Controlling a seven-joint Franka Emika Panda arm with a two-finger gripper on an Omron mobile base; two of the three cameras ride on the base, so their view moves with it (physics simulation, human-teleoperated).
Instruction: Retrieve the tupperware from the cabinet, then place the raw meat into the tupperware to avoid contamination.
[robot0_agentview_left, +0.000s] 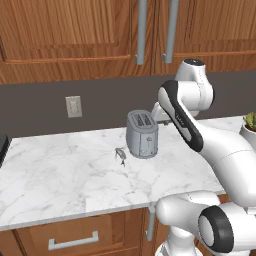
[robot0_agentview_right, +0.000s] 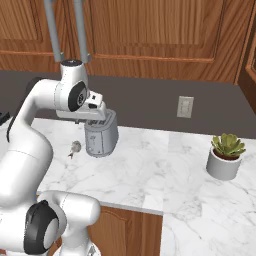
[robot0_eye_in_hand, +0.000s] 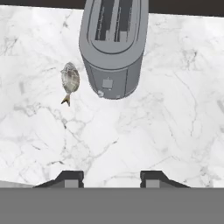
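Observation:
The cabinet (robot0_agentview_left: 75, 35) hangs over the counter with its brown panelled doors shut, and its grey bar handles (robot0_agentview_left: 141, 30) stand side by side. No tupperware is in view. The raw meat (robot0_agentview_left: 120, 154) (robot0_agentview_right: 75, 147) (robot0_eye_in_hand: 70, 81) lies on the marble just left of the toaster. My gripper (robot0_eye_in_hand: 112, 177) hovers above the counter in front of the toaster, pointing down. Its fingertips (robot0_eye_in_hand: 72, 177) are apart with nothing between them. In the right base view the hand (robot0_agentview_right: 95, 107) sits over the toaster's top.
A silver two-slot toaster (robot0_agentview_left: 142, 134) (robot0_agentview_right: 101, 135) (robot0_eye_in_hand: 113, 48) stands on the white marble counter (robot0_agentview_left: 60, 170). A potted succulent (robot0_agentview_right: 226, 155) is at the right. A wall outlet (robot0_agentview_left: 73, 106) is on the dark backsplash. A drawer (robot0_agentview_left: 72, 240) sits below the counter edge.

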